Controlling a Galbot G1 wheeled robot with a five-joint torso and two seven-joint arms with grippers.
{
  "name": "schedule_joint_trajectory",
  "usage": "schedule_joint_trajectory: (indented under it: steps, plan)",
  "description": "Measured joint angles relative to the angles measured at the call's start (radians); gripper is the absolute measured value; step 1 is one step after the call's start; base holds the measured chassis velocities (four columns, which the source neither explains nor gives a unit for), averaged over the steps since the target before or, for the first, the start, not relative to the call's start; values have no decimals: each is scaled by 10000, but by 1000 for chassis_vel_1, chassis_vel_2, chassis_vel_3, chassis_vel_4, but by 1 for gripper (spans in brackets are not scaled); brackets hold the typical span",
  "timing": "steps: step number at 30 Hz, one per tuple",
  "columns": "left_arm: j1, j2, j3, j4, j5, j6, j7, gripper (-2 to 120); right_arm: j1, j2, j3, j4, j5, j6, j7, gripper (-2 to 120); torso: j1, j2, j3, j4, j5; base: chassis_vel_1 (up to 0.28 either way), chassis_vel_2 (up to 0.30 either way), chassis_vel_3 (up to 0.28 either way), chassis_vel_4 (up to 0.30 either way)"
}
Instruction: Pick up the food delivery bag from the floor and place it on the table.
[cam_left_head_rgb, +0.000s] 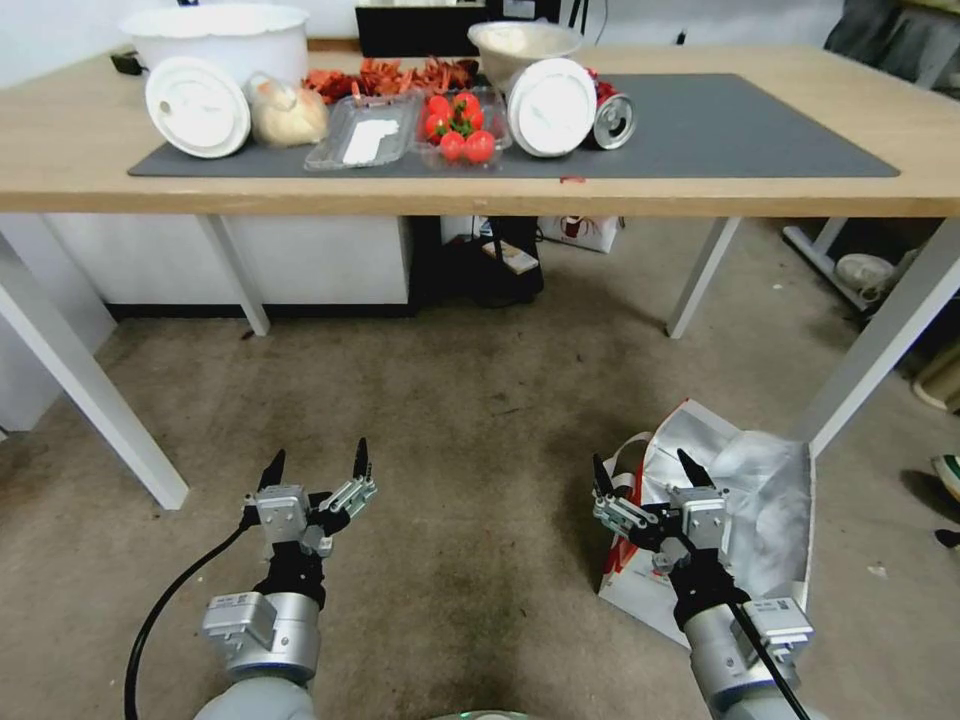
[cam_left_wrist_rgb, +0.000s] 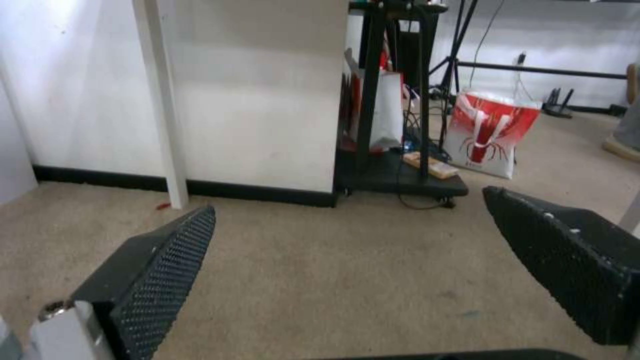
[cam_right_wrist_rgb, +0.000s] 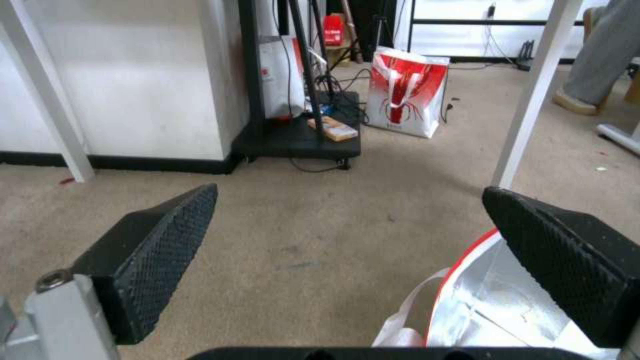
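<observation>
Food delivery bag (cam_left_head_rgb: 770, 500): standing open on the floor (cam_left_head_rgb: 480, 420), just beside the surface's (cam_left_head_rgb: 60, 150) white leg, foil lining facing up.
Right claw (cam_left_head_rgb: 645, 478): released, jaws spread, poised over the bag's near rim, 1 handle (cam_right_wrist_rgb: 407, 320) just below it.
Left claw (cam_left_head_rgb: 318, 470): released, over bare carpet, well apart from the bag.
Risk: foil lining may crumple or tear if pinched at the rim; a 1-handle grab could tip it.

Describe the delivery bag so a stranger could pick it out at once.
On the carpet before the table, by its right front leg, the delivery bag gapes open beneath the open right gripper. Its silver foil lining distinguishes it from the smaller lobster-print bag beyond.
</observation>
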Motion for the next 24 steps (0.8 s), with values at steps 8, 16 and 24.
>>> schedule_joint_trajectory:
  steps: [8, 16, 24]
  plan:
    - [7, 5, -10, -13, 0, 1, -10, 100, -3, 0, -5, 0, -14, 3, 0, 100, -4, -1, 0, 0, 0, 0, 0, 0, 0]
    - [-6, 9, -32, 175, 4, -243, 239, 100, -26, 0, 9, -8, -23, 8, 6, 100, -3, 40, 0, 0, -1, 0, 0, 0, 0]
    - [-13, 73, -68, 184, 121, -320, 436, 100, 91, -215, 1096, 401, 440, -677, 689, 100, 3, 67, 0, 0, 0, 0, 0, 0, 0]
